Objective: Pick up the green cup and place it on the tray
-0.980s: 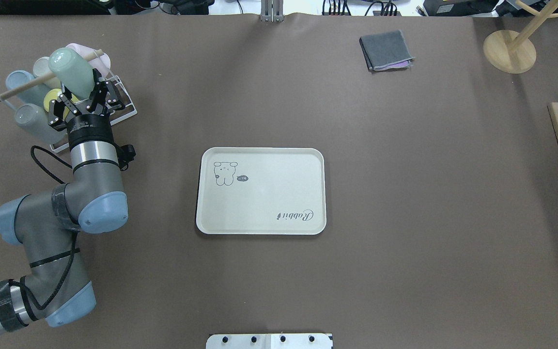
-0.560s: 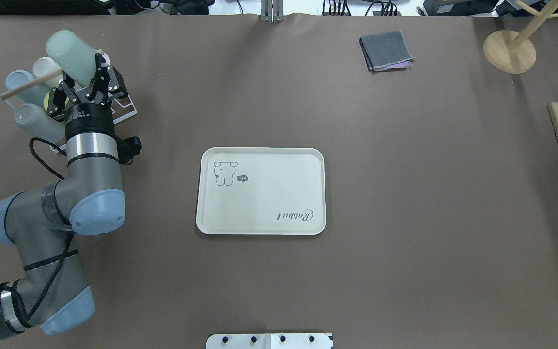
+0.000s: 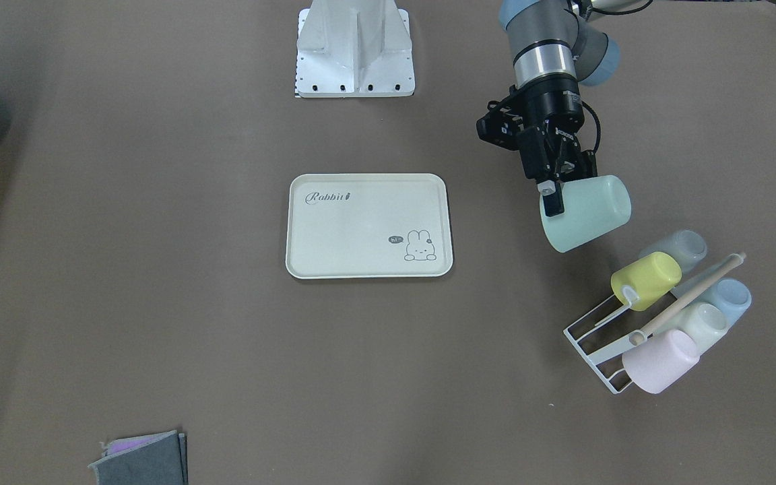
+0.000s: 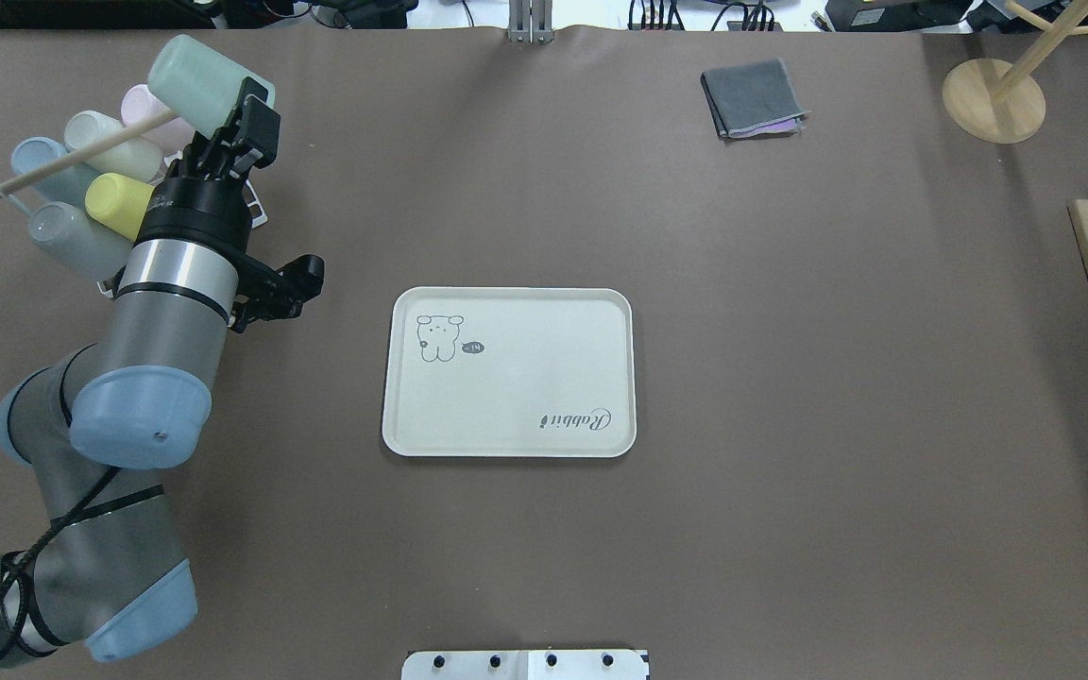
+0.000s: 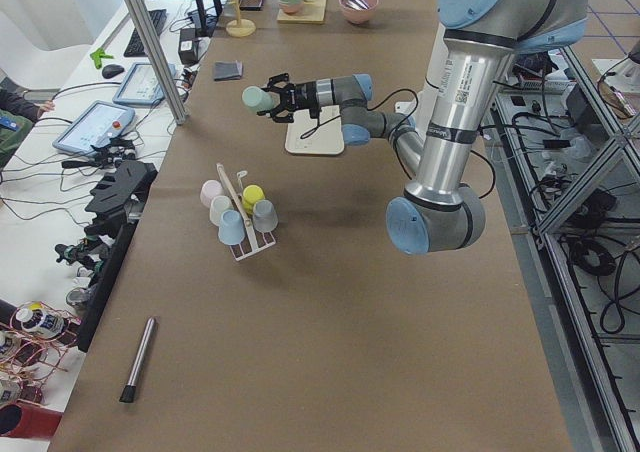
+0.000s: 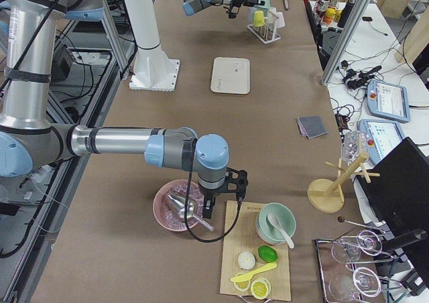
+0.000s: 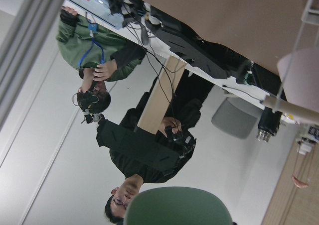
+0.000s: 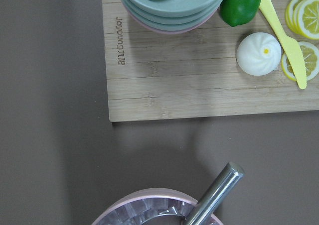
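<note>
**Green cup is coming off the rack; the tray is still waiting**

The left gripper (image 4: 244, 111) is clamping the green cup (image 4: 196, 83) at its mouth end and is holding it in the air, tipped on its side. A second ago that cup was sitting low among the others. Now it is hanging clear above and beside the wire rack (image 3: 593, 337), and the wrist has turned. By my reading the pick is done. The carry across to the tray (image 4: 525, 387) and the turn upright are still lying ahead. The tray is lying well apart from the cup, with nothing on it.

Counting: six cups in all, one green in the grip and five in the rack, which are yellow (image 3: 645, 279), grey (image 3: 681, 248), blue (image 3: 728, 300), whitish (image 3: 701, 323) and pink (image 3: 661, 360). One tray, one rack and one wooden stick (image 3: 691, 293) are showing.

The right gripper (image 6: 204, 209) is hovering at a pink bowl (image 6: 175, 209) far off; whether it is open or closed I cannot tell.
</note>
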